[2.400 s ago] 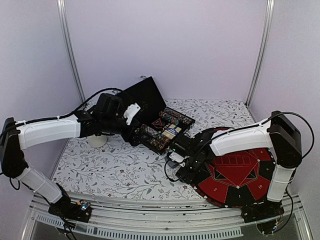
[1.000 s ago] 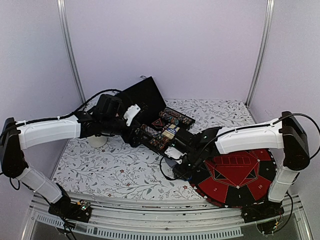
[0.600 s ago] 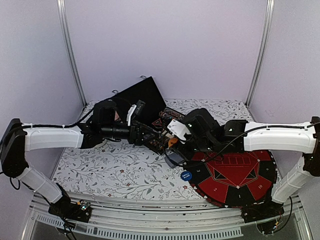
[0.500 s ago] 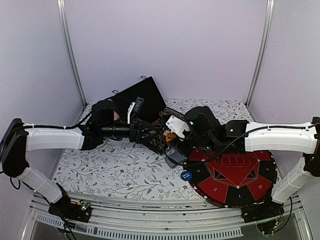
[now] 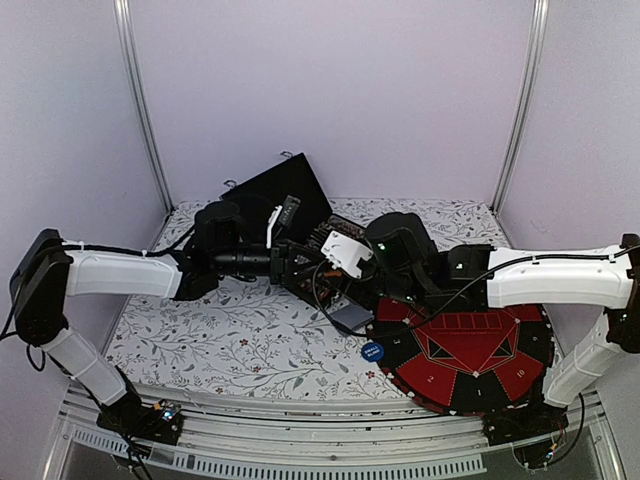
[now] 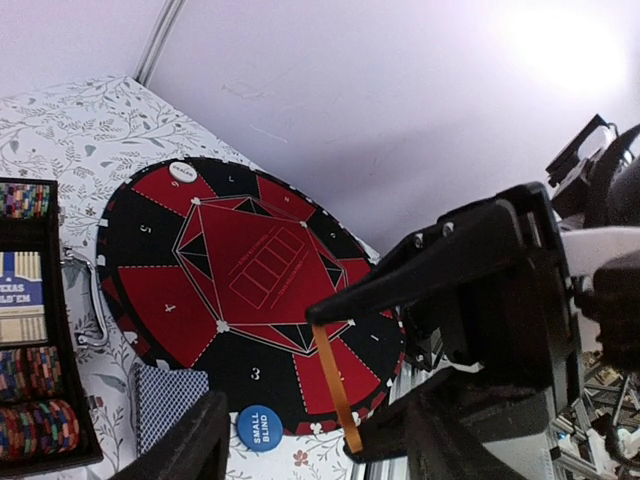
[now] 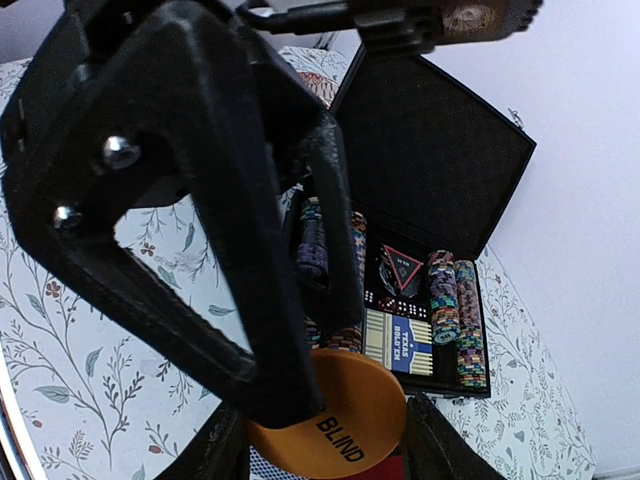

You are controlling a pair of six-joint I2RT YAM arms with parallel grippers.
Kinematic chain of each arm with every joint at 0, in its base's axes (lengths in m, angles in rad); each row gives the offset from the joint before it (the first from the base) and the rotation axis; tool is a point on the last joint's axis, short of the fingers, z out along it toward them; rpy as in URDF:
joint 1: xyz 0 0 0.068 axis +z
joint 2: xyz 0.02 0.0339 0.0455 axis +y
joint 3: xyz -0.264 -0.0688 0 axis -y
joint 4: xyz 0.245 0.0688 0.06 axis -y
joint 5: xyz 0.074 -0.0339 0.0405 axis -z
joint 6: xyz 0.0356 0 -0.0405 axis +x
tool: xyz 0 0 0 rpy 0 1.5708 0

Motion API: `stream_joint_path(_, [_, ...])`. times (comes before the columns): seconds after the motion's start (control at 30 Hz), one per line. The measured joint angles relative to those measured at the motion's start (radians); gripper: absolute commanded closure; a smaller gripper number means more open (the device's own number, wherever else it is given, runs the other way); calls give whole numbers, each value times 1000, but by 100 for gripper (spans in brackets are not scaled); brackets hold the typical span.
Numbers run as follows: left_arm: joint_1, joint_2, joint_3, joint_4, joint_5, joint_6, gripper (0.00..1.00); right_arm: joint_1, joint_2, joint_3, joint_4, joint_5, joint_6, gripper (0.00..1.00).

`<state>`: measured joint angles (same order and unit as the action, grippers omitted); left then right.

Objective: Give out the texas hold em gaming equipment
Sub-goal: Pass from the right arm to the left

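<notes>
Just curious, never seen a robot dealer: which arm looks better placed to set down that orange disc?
Right, most likely. Its pincer grips the orange blind disc close to the red and black mat. The left pincer is open and empty by the chip case.

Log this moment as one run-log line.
right pincer: shut on orange disc | left pincer: open, orange disc ahead | blue disc: at mat edge

We see bright, even light and soft shadows. Glare whitens the left wrist view's upper right, and its bottom edge blurs dark. The orange disc looks sharp.
</notes>
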<state>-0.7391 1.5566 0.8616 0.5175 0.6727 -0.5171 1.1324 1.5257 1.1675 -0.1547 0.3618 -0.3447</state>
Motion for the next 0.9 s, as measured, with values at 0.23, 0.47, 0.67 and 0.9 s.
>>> stream_joint_path(0.23, [-6, 29, 32, 0, 10, 2, 72, 12, 5, 0, 18, 8, -43, 78])
stream_joint_path(0.47, [-24, 47, 51, -22, 47, 8, 100, 12, 7, 0, 19, 25, -68, 73])
stream_joint_path(0.67, [-19, 41, 53, -58, 21, 35, 100, 10, 3, 0, -5, 26, -26, 1])
stream_joint_path(0.9, [42, -56, 34, -191, -176, 66, 100, -51, -32, -22, -192, -107, 212, 1])
